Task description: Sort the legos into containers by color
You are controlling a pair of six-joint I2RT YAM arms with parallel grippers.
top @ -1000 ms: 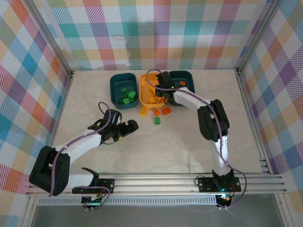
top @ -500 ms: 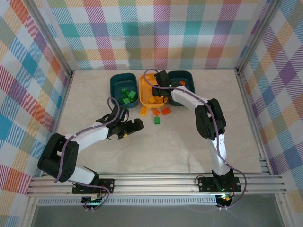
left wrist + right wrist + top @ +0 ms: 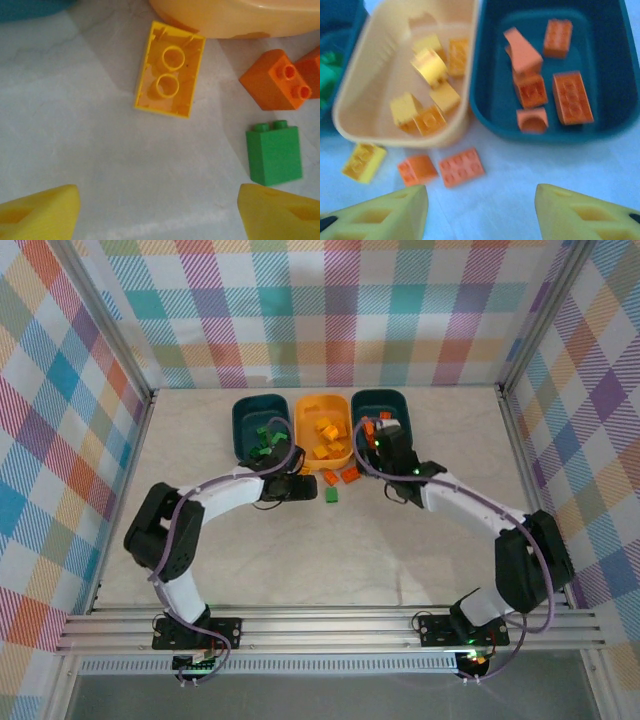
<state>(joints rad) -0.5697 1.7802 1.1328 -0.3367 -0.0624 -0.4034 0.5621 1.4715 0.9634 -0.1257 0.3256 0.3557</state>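
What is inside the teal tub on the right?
Right wrist view: the right teal tub holds orange bricks, at least five, no other colour. Its far-right edge runs out of frame; from above, the right arm covers its near side.

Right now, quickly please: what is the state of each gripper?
Left gripper: open, holding nothing.
Right gripper: open, holding nothing.

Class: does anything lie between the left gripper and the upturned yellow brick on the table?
Nothing visible does: bare table separates the left gripper from the yellow brick; the green brick and orange brick sit off to one side.
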